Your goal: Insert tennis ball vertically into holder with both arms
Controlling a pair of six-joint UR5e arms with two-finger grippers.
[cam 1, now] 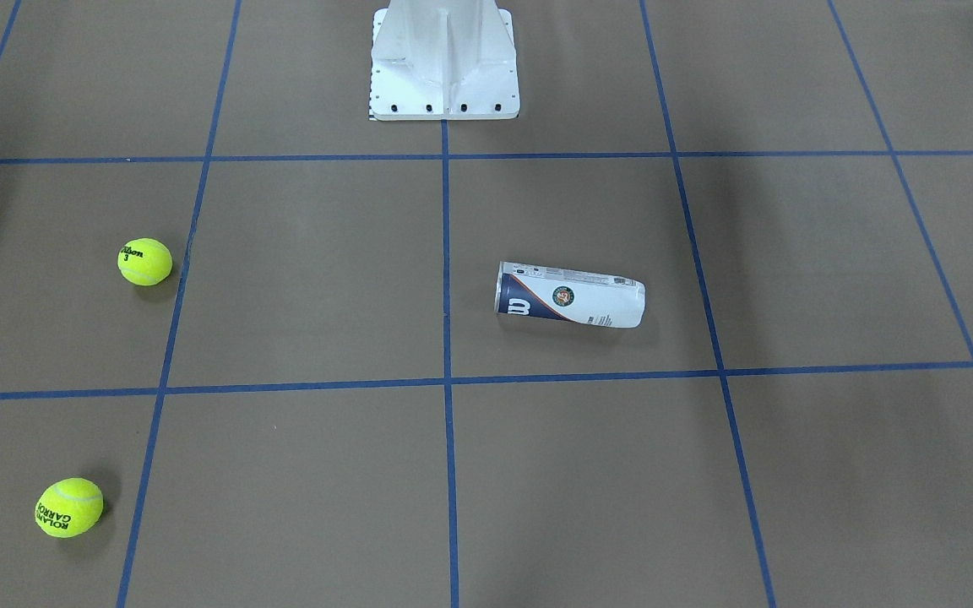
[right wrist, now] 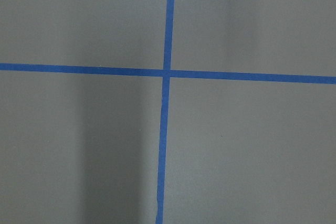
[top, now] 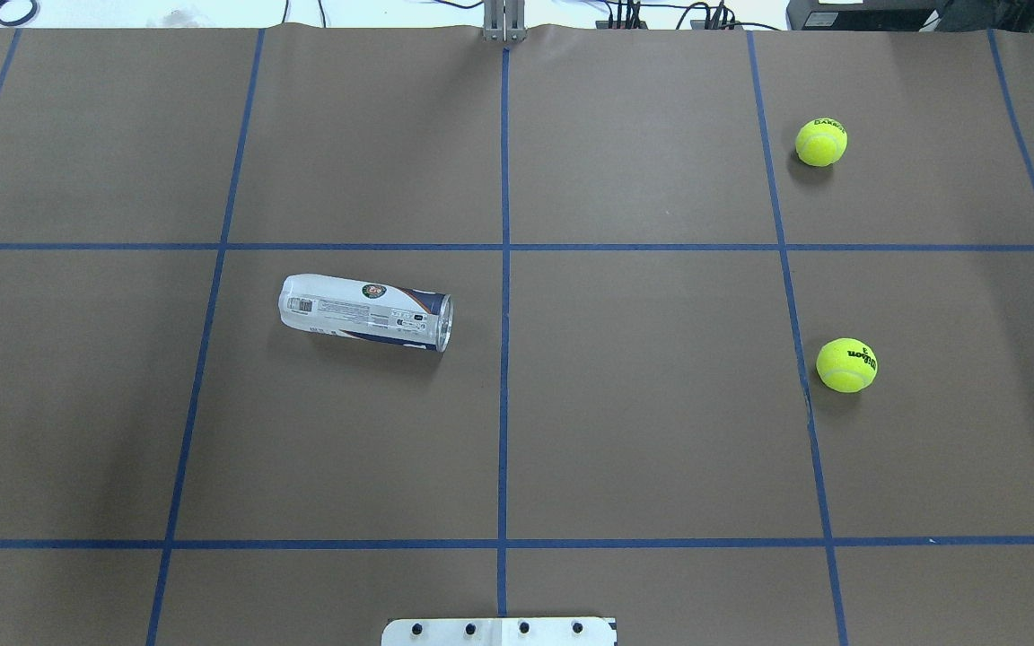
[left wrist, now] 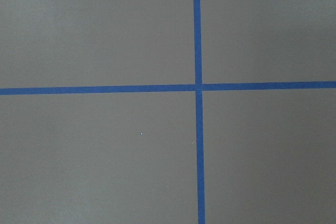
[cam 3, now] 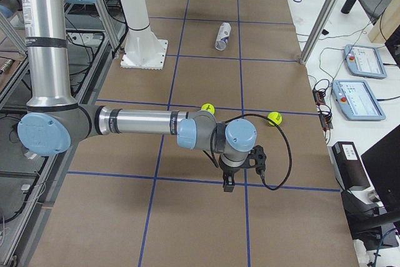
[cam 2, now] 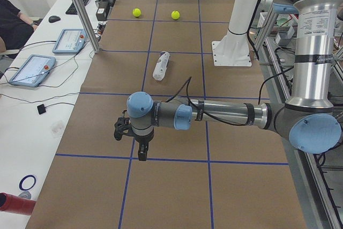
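- The holder (top: 364, 312) is seen lying on its side on the brown-papered table (top: 661, 422), in the left half of the overhead view. Its rimmed mouth is turned right toward the centre tape line (top: 503, 359) and stops just short of it.
- Whatever may be inside the holder cannot be made out through the white and navy label.
- Two tennis balls are laid out in the right half, well apart from the holder. The nearer ball (top: 846, 364) sits just right of a tape line, and the farther ball (top: 821, 142) is beyond it toward the far edge.
- Open paper surrounds the holder on all sides. The white pedestal base (top: 499, 631) is set at the near edge on the centre line, cut off by the frame.
- The left gripper (cam 2: 142, 156) is shown only from the side. It hangs downward from the outstretched left arm (cam 2: 225, 113) over a tape line toward the table's left end, well apart from the holder. Whether its fingers are spread or pressed together cannot be told.
- The right gripper (cam 3: 229, 186) is likewise shown only from the side, hung from the right arm (cam 3: 137, 122) toward the right end, near the balls. Its state cannot be told either.
- In both wrist views only paper and a tape crossing are shown.
- Two tablets (cam 2: 29, 69) lie on a white desk (cam 2: 32, 127) beyond the far edge, and a seated person (cam 2: 10, 22) is cut off there.
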